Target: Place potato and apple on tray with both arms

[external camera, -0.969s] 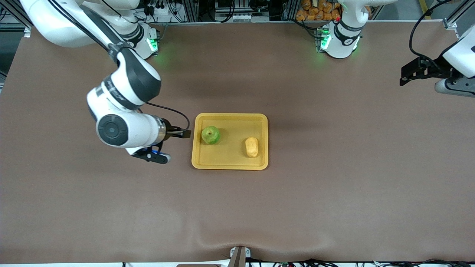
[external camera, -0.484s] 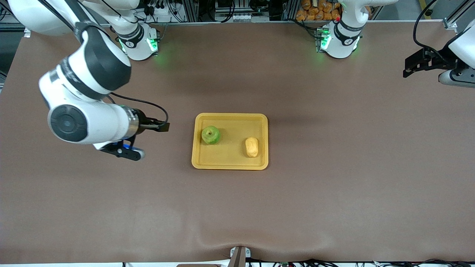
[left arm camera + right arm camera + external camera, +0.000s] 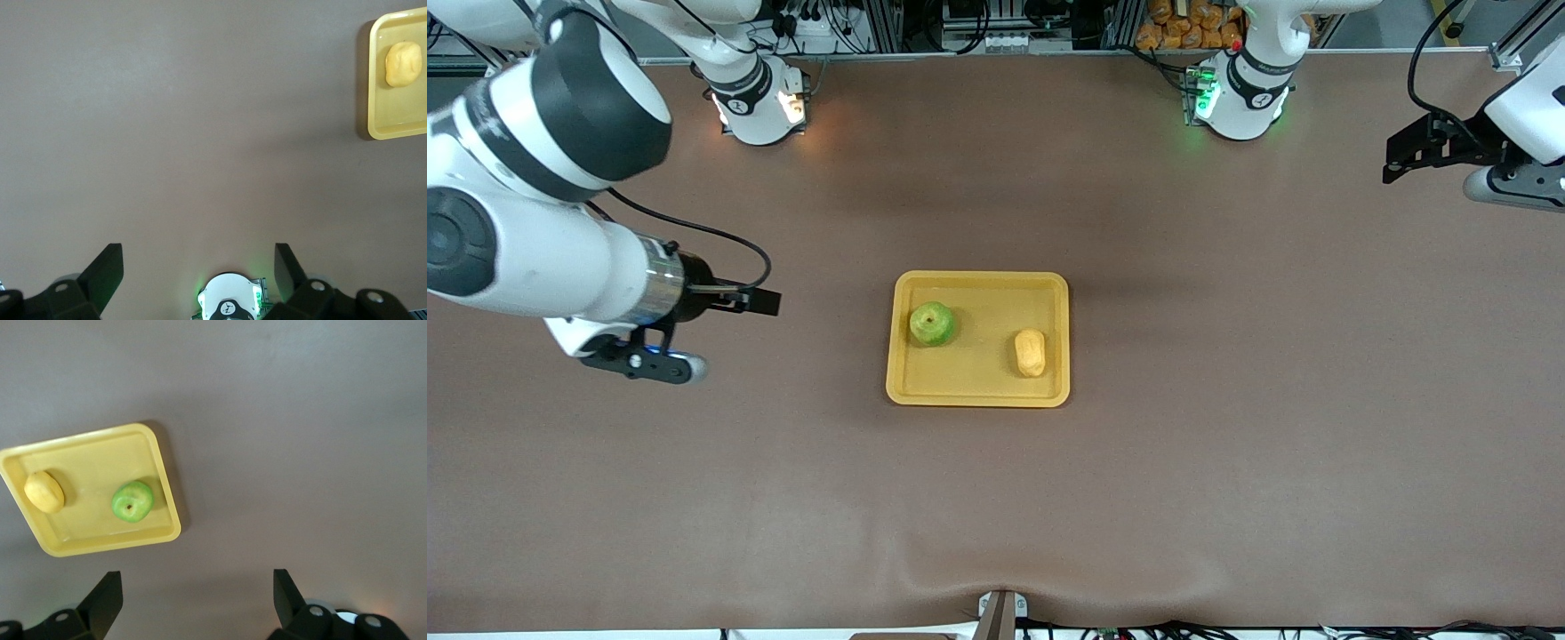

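The yellow-orange tray point(image 3: 983, 378) lies mid-table. On it rest the green apple point(image 3: 932, 324), toward the right arm's end, and the yellow-orange potato point(image 3: 1031, 352), toward the left arm's end. My right gripper point(image 3: 760, 302) hangs open and empty over bare table, well away from the tray at the right arm's end. Its wrist view shows the tray point(image 3: 93, 460), apple point(image 3: 132, 501) and potato point(image 3: 44, 491) below its open gripper point(image 3: 198, 590). My left gripper point(image 3: 1400, 164) is open and empty high over the left arm's end. Its wrist view catches a tray corner point(image 3: 373, 127), the potato point(image 3: 403, 64) and its open gripper point(image 3: 198, 267).
Brown table covering runs all round the tray. The two arm bases point(image 3: 756, 98) point(image 3: 1240, 93) stand along the table's edge farthest from the front camera. Orange packets point(image 3: 1192, 22) and cables lie off the table past that edge. A small mount point(image 3: 1000, 613) sits at the front edge.
My right arm has drawn away from the tray toward its own end of the table, gripper empty. Its base light turned from green to orange. The left arm barely shifted.
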You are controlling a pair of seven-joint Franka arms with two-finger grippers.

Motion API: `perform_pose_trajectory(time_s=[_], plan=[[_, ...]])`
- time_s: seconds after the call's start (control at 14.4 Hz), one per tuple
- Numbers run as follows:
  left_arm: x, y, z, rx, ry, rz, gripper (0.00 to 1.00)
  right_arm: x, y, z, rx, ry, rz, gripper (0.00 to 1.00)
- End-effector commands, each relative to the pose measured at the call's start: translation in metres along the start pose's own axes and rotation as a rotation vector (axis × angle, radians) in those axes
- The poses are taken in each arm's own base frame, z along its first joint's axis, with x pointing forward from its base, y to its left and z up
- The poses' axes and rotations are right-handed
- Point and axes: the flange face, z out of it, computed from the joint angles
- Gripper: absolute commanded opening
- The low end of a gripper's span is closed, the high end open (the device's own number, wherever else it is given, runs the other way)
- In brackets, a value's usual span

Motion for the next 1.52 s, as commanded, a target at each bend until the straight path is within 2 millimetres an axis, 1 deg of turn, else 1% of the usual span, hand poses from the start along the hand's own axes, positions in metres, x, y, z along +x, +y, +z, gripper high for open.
perform_pose_trajectory(time_s=[0.0, 0.14, 0.28, 0.35, 0.42, 0.48, 0.55, 0.62, 0.76, 0.9, 0.97, 1.04, 1.11, 1.18, 1.25, 1.45], plan=[[-0.004, 0.001, -0.002, -0.009, -0.001, 0.007, 1.00, -0.016, 0.017, -0.032, -0.034, 0.068, 0.028, 1.00], [-0.003, 0.001, -0.001, -0.010, -0.003, 0.007, 1.00, -0.027, 0.033, -0.046, -0.071, 0.068, 0.063, 1.00], [-0.006, -0.005, -0.005, -0.009, 0.001, -0.006, 1.00, -0.029, 0.056, -0.056, -0.108, 0.072, 0.093, 1.00], [-0.008, -0.009, -0.007, -0.011, 0.005, -0.009, 1.00, -0.030, 0.074, -0.065, -0.122, 0.077, 0.064, 1.00], [-0.009, -0.010, -0.006, -0.009, 0.003, -0.014, 1.00, -0.030, 0.087, -0.068, -0.138, 0.066, 0.013, 1.00], [-0.009, -0.008, -0.005, -0.009, 0.000, -0.014, 1.00, -0.033, 0.100, -0.075, -0.149, 0.063, -0.032, 1.00], [-0.008, -0.006, -0.003, -0.011, -0.002, -0.013, 1.00, -0.035, 0.111, -0.083, -0.153, 0.070, -0.052, 1.00], [-0.004, -0.005, -0.001, -0.020, 0.001, -0.022, 1.00, -0.036, 0.126, -0.090, -0.151, 0.072, -0.052, 1.00], [0.002, -0.001, 0.002, -0.019, 0.022, -0.059, 1.00, -0.038, 0.152, -0.100, -0.122, 0.071, -0.085, 1.00], [0.005, -0.003, 0.003, -0.004, 0.052, -0.062, 1.00, -0.033, 0.184, -0.105, -0.066, 0.063, -0.102, 1.00], [0.006, -0.005, 0.004, -0.002, 0.050, -0.062, 1.00, -0.031, 0.203, -0.110, -0.039, 0.073, -0.122, 1.00], [0.005, -0.007, 0.003, 0.017, 0.050, -0.050, 1.00, -0.032, 0.218, -0.113, -0.035, 0.081, -0.137, 1.00], [0.005, -0.007, 0.004, 0.026, 0.048, -0.046, 1.00, -0.031, 0.223, -0.110, -0.037, 0.076, -0.144, 1.00], [0.005, -0.007, 0.004, 0.028, 0.048, -0.046, 1.00, -0.034, 0.228, -0.109, -0.032, 0.088, -0.140, 1.00], [0.005, -0.007, 0.003, 0.028, 0.046, -0.043, 1.00, -0.040, 0.232, -0.109, -0.023, 0.119, -0.139, 1.00], [0.003, -0.013, 0.005, 0.038, 0.030, -0.002, 1.00, -0.063, 0.245, -0.092, 0.002, 0.179, -0.133, 1.00]])
